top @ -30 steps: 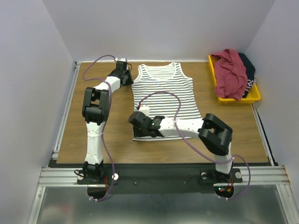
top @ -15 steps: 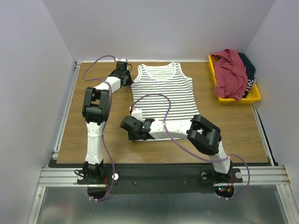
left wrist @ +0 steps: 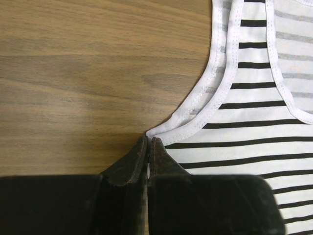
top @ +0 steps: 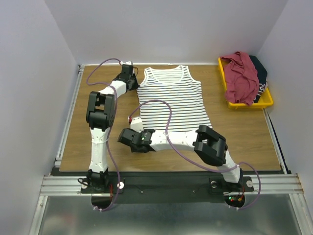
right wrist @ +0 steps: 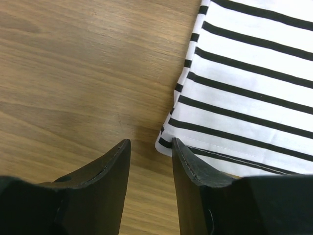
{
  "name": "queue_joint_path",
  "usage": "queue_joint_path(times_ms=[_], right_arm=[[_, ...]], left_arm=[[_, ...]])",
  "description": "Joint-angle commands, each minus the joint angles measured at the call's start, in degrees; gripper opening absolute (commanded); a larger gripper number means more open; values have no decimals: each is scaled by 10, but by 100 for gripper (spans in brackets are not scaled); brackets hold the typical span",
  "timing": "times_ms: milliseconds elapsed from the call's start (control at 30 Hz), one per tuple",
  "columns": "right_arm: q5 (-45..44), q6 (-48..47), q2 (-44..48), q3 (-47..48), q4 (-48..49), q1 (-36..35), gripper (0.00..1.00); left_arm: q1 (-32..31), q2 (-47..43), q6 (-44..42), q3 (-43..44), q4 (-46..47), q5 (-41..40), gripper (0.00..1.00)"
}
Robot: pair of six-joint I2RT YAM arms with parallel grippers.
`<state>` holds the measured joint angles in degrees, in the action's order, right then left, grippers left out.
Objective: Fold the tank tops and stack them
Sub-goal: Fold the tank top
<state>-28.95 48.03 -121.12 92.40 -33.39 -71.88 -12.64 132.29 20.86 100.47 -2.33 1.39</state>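
Striped tank top (top: 171,100) lies flat on the table (top: 239,139), neckline away from the arms, apparently set for a lengthwise fold. Left gripper (left wrist: 148,143) is pinched tight on its left armhole edge. Right gripper (right wrist: 150,147), jaws parted, sits just beside the left hem corner, not yet gripping.

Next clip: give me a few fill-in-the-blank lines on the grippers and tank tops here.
The left gripper is ___ on the armhole edge of the striped tank top.
The right gripper is ___, beside that top's near hem corner.
The maroon tank top lies in the ___ bin.
Missing: shut; open; yellow.
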Motion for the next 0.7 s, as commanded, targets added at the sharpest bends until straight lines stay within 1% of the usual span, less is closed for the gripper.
queue_joint_path(times_ms=[0, 233, 300, 400, 433, 600, 633, 667], right_arm=[[-36, -5, -27, 35, -29, -7, 45], [-52, -4, -44, 45, -41, -7, 45], [-52, -5, -46, 46, -42, -8, 43], [-45, -7, -55, 51, -43, -7, 32], [-44, -7, -57, 51, -43, -7, 24], [-36, -5, -60, 46, -45, -7, 12], [-31, -4, -56, 44, -45, -7, 5], [-27, -1, -53, 43, -45, -7, 1]], left_arm=[[2, -11, 2, -11, 4, -9, 0], [2, -9, 3, -10, 5, -8, 0], [2, -7, 3, -10, 5, -8, 0], [2, -8, 3, -9, 6, -8, 0], [2, -7, 3, -9, 6, -8, 0], [2, -8, 4, -9, 6, -6, 0], [3, -8, 6, -11, 7, -6, 0], [3, -10, 7, -11, 7, -7, 0]])
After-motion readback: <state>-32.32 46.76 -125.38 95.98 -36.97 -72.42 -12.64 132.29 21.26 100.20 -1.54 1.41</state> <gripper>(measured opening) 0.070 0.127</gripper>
